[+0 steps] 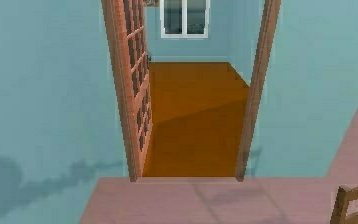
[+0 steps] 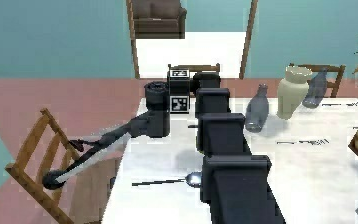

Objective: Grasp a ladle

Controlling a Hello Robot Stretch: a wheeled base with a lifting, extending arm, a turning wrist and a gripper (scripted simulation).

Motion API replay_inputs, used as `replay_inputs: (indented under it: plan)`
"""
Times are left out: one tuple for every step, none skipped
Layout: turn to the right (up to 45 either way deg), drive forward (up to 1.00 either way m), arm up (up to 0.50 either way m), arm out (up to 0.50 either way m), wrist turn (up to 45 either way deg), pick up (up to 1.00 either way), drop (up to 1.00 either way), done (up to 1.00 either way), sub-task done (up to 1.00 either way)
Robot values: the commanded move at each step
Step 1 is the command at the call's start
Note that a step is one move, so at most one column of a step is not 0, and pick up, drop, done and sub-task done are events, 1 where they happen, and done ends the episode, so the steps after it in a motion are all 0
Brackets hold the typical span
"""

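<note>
the gripper (image 2: 72, 158) is seen stretched past the table (image 2: 317, 170) edge, against a wooden chair (image 2: 32, 160), so its state and whether anything is held cannot be told. a thin utensil (image 2: 165, 182), possibly the ladle, lies on the table just right of it. the grasp is judged unconfirmed, with a clear lift still left.

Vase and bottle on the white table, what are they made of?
The cream vase looks like ceramic: opaque and matte. The grey-blue bottle may be glass or glazed pottery: smooth, with pale highlights; I can't tell which.
</note>
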Motion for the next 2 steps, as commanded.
replay_inputs:
  plan:
    - [0.0, 0.0, 0.0, 0.0, 45.0, 0.0, 0.0, 0.0, 0.0]
    - [0.0, 0.0, 0.0, 0.0, 45.0, 0.0, 0.0, 0.0, 0.0]
